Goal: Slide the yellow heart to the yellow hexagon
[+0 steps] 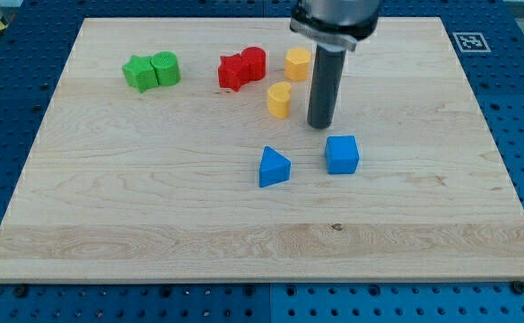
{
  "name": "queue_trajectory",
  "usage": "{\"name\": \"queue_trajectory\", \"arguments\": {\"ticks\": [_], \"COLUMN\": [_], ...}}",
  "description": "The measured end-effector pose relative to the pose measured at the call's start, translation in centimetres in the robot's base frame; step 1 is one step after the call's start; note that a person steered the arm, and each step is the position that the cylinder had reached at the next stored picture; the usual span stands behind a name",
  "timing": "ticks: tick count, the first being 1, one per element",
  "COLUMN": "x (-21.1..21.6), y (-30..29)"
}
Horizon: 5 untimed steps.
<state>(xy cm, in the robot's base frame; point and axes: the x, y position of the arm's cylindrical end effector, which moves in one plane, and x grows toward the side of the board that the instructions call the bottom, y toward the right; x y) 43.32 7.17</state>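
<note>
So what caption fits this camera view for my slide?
My tip stands just right of the yellow heart block, below the yellow hexagon block.

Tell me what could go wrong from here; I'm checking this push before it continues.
My tip sits to the view's right of the yellow heart, not below it, so a push may send it left, missing the yellow hexagon. The red blocks beside the hexagon could get bumped.

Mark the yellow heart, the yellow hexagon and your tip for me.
yellow heart (pixel 280 100): camera view, on its front face.
yellow hexagon (pixel 298 64): camera view, on its visible side.
my tip (pixel 321 125): camera view, on the rod's lower end, right of the heart.
</note>
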Motion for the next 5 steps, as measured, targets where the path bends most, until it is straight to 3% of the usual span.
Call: {"name": "queue_trajectory", "arguments": {"ticks": [2,5], "x": [2.4,0.0], "y": [-1.7,-4.3]}}
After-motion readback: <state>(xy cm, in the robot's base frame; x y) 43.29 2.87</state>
